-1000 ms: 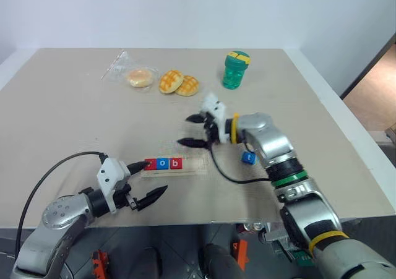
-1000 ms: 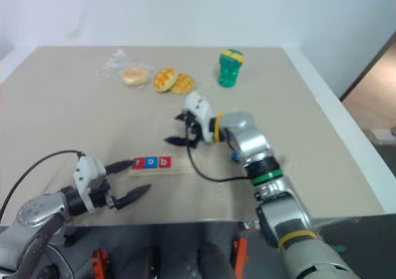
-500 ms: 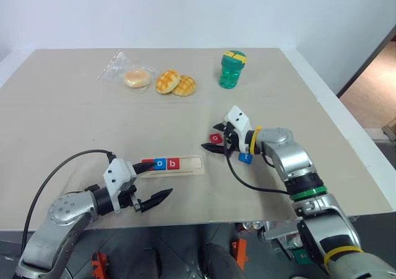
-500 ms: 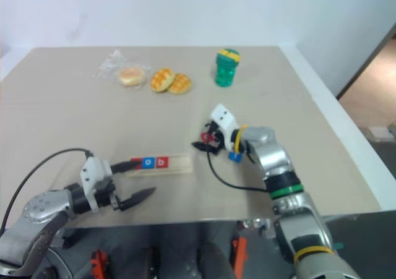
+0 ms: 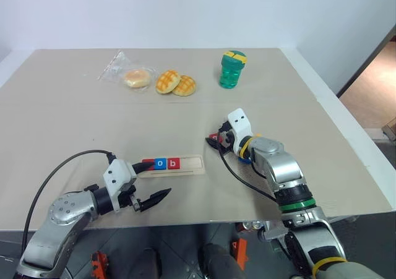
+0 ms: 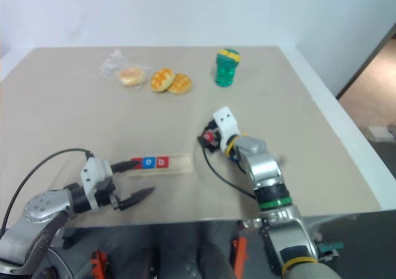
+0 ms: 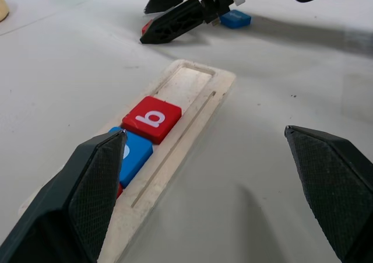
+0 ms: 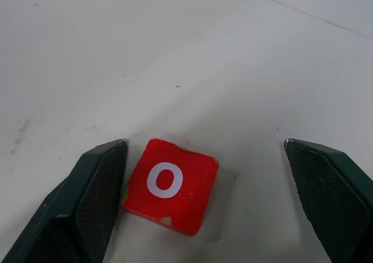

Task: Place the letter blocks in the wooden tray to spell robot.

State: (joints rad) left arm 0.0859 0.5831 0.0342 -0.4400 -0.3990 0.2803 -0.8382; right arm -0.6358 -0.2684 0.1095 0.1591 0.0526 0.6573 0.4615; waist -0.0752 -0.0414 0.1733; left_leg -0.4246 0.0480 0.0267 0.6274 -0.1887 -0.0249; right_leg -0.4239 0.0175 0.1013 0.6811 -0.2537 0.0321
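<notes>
The wooden tray (image 5: 192,163) lies on the table and holds three letter blocks in a row: a red one (image 5: 149,164) partly behind my left finger, a blue o (image 5: 161,164) and a red b (image 7: 152,118). My left gripper (image 7: 204,133) hovers open at the tray's filled end, holding nothing. A loose red o block (image 8: 172,184) lies flat on the table to the right of the tray. My right gripper (image 8: 204,143) is open and low around it, with one finger (image 8: 93,199) close beside it. A blue block (image 7: 236,19) lies under my right wrist.
At the back of the table are a bagged bun (image 5: 137,78), two checkered buns (image 5: 177,83) and a green bottle (image 5: 234,69). A black cable (image 5: 244,180) trails from my right gripper across the table. The table's right edge (image 5: 346,137) is near my right arm.
My right gripper has come down and to the right while turning at the wrist, and now straddles the red o block on the table. The left gripper has stayed by the tray.
</notes>
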